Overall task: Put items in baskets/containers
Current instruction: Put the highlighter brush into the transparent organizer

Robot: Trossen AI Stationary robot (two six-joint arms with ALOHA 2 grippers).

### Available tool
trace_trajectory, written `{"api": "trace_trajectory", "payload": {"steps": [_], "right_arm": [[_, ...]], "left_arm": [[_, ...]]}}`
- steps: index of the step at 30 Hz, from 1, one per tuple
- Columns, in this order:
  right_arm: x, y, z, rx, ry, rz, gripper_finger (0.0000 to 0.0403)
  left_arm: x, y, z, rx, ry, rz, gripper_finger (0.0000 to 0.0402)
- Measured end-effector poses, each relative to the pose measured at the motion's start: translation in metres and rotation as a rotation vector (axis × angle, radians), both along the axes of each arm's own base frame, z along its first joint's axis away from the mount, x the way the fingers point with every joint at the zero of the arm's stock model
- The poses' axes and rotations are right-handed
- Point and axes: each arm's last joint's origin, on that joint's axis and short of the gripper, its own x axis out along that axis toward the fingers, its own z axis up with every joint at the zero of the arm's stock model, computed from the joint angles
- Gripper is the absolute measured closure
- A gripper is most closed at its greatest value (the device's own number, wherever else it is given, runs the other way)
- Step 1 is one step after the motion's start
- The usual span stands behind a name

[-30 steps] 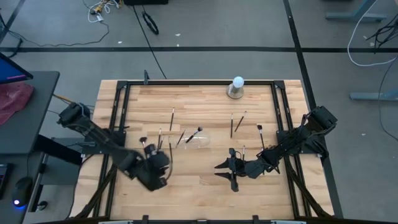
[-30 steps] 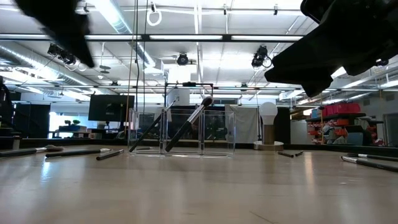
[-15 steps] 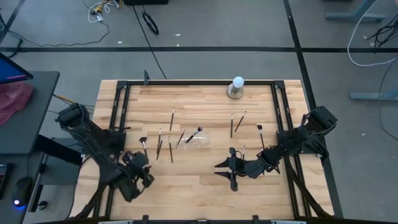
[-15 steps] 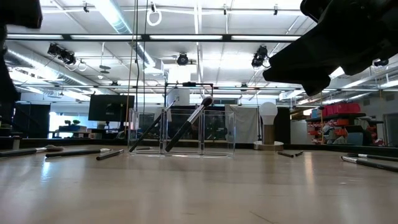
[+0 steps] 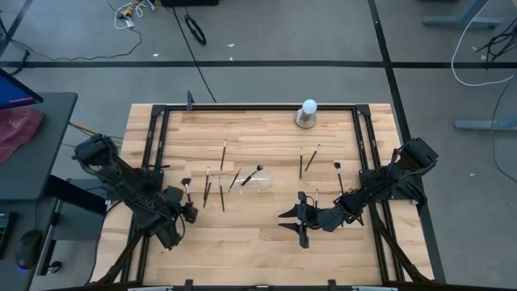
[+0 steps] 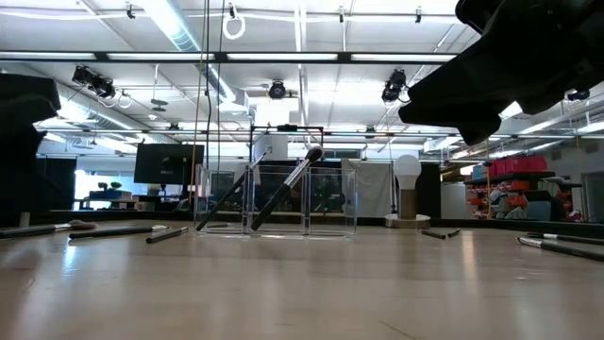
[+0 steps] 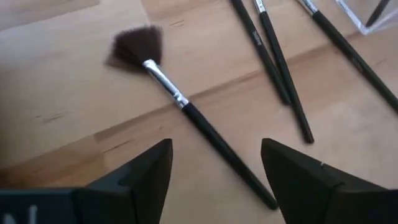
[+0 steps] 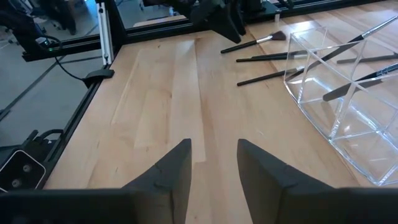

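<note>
While the left arm folds low over the table's (image 5: 266,234) left edge, its left gripper (image 7: 216,163) points down at a fan brush (image 7: 186,109) lying flat on the wood; the fingers are spread, one on each side of the handle, holding nothing. Two more brushes (image 7: 273,56) lie side by side just beyond it. The holder (image 5: 257,183) stands near the table's middle with two brushes leaning inside it (image 6: 278,194), and other brushes (image 5: 307,160) lie loose to its right. From the right edge, the right arm reaches toward the middle, its right gripper (image 5: 292,218) low over bare wood, fingers (image 8: 171,171) slightly apart and empty.
</note>
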Motion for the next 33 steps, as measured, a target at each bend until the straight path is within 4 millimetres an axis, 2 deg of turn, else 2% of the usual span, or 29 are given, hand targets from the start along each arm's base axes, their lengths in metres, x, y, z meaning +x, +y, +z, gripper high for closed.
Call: {"api": "trace_trajectory", "payload": {"steps": [4, 10, 17, 21, 27, 33], "right_arm": [[0.0, 0.0, 0.0, 0.001, -0.002, 0.0, 0.0273], [0.0, 0.0, 0.0, 0.003, -0.005, 0.0, 0.0273], [0.0, 0.0, 0.001, 0.007, -0.011, 0.0, 0.0273], [0.001, 0.0, 0.001, 0.002, -0.015, 0.002, 0.0273], [0.001, 0.0, 0.002, -0.003, -0.022, 0.005, 0.0273], [0.001, 0.001, 0.002, -0.003, -0.023, 0.005, 0.0273]], "left_arm": [[0.005, 0.007, -0.007, 0.005, -0.033, 0.022, 0.0165], [0.015, 0.017, -0.022, 0.084, 0.043, 0.057, 0.0204], [0.017, 0.016, -0.035, 0.151, 0.098, 0.06, 0.0253], [0.013, 0.011, -0.036, 0.158, 0.083, 0.018, 0.0293], [0.005, 0.002, -0.037, 0.164, 0.067, -0.045, 0.0374], [-0.001, -0.002, -0.035, 0.165, 0.045, -0.071, 0.0378]]}}
